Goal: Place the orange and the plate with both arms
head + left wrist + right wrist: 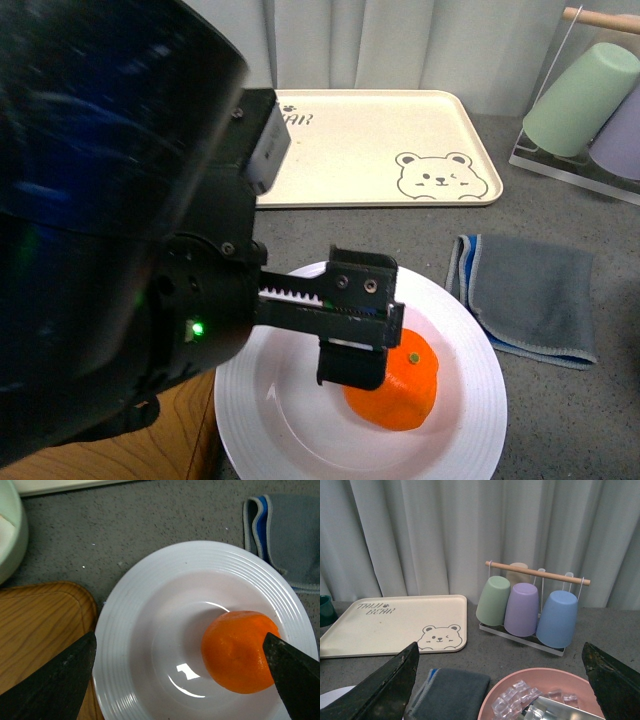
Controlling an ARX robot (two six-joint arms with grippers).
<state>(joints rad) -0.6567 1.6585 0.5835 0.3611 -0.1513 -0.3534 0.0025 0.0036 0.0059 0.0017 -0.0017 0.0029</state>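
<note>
White plate (470, 400): by the desk's (560, 440) near edge; orange (235, 652) in its well, off-centre.
Nearer arm: left end effector (179, 636), wide and empty, above the plate.
Offset: orange beside one finger, not midway between them; whether they touch cannot be told.
Far arm: right end effector (500, 645), wide, empty, well apart.

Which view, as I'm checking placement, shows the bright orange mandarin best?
The left wrist view: the bright orange mandarin lies almost whole inside the white ridged plate. In the front view the left pincer hides part of it; the right wrist view shows none.
</note>
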